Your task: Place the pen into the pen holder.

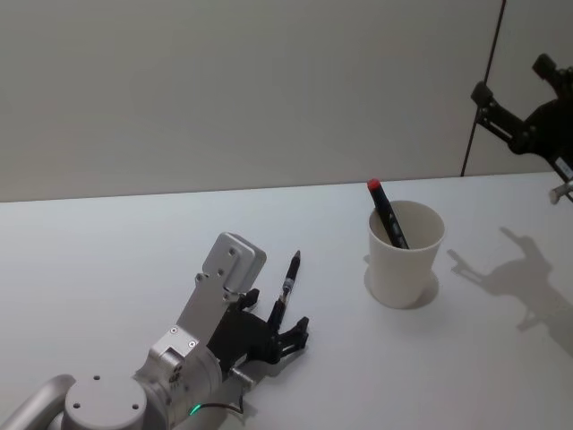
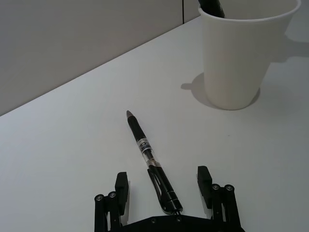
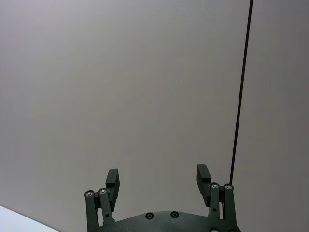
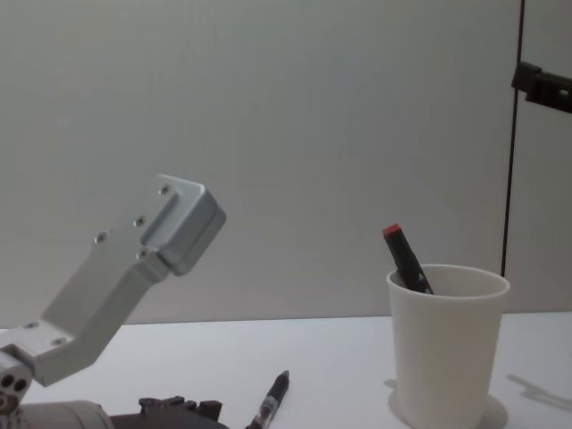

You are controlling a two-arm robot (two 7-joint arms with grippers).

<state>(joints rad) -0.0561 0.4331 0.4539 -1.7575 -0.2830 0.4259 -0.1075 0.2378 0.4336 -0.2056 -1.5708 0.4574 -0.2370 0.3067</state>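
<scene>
white table (image 1: 107, 260), grey wall (image 1: 224, 90) | left end effector (image 2: 162, 176) spread around pen (image 2: 145, 150) | right end effector (image 3: 158, 174) spread, empty

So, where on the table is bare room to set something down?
Bare: the table on its wide left stretch, from wall to left claw; the gap between pen and paper cup. Crowded: where the open left claw straddles the pen. Right claw hangs high.

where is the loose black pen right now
In the head view the black pen lies flat on the white table, left of the white paper cup, its clip end between the open fingers of the left end effector.
</scene>
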